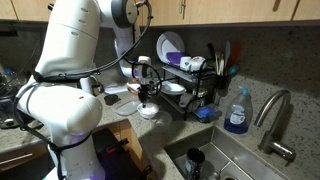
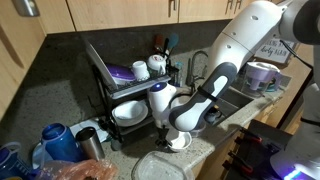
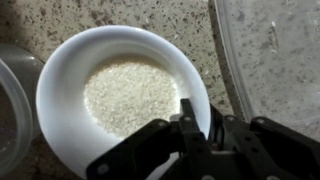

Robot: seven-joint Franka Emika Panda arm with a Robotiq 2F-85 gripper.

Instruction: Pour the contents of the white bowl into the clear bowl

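Note:
The white bowl (image 3: pixel 66 92) is small and round and holds pale rice-like grains (image 3: pixel 125 95). It sits on the speckled counter and shows in both exterior views (image 1: pixel 150 111) (image 2: pixel 181 141). My gripper (image 3: pixel 200 122) has one finger inside and one outside the bowl's near rim and is closing on it; it also shows from outside (image 1: pixel 147 97) (image 2: pixel 178 128). The clear bowl (image 3: pixel 272 50) lies right beside the white bowl in the wrist view and shows as a glassy dish at the counter's front (image 2: pixel 160 166).
A black dish rack (image 1: pixel 188 80) (image 2: pixel 122 88) with plates and cups stands just behind the bowl, with an upright white plate (image 1: pixel 168 47). A blue soap bottle (image 1: pixel 237 110), a faucet (image 1: pixel 275 115) and a sink (image 1: pixel 215 160) lie beyond. Cups and bottles (image 2: pixel 52 140) crowd one counter end.

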